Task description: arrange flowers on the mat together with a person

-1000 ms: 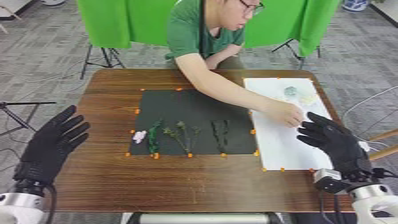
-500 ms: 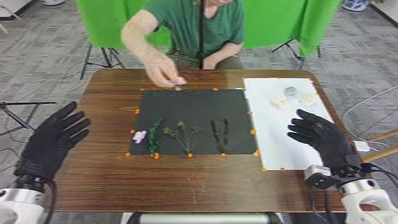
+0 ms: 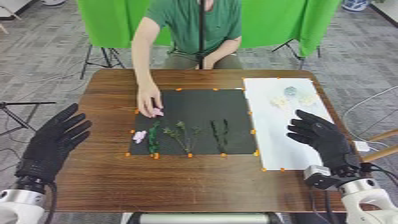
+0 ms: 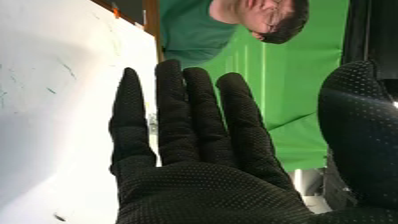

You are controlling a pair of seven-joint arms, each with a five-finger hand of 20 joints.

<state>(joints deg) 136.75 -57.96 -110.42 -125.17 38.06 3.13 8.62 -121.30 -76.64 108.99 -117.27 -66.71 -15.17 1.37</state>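
Observation:
My left hand (image 3: 55, 142) is held at the table's left edge with straight fingers. Over the white sheet's right side is my right hand (image 3: 322, 137), open and holding nothing; in the right wrist view the same hand (image 4: 209, 180) has its fingers extended. On the dark mat (image 3: 197, 107), a pink flower (image 3: 139, 136) lies at the lower left beside a green stem (image 3: 154, 137). A branching sprig (image 3: 185, 137) and dark leafy stems (image 3: 219, 134) lie to its right. The person's hand (image 3: 147, 99) holds another pink flower (image 3: 157, 112) at the mat's left side, above the green stem.
The white sheet (image 3: 284, 137) right of the mat carries pale yellow flowers (image 3: 281, 102) and a bluish one (image 3: 290, 91) near its far end. Orange clips line both edges. Brown wooden table (image 3: 191, 182) extends in front of the mat.
The person's hand went from the white sheet across to the mat's far edge with a pink flower, then down to its left side. My right hand shifted slightly left.

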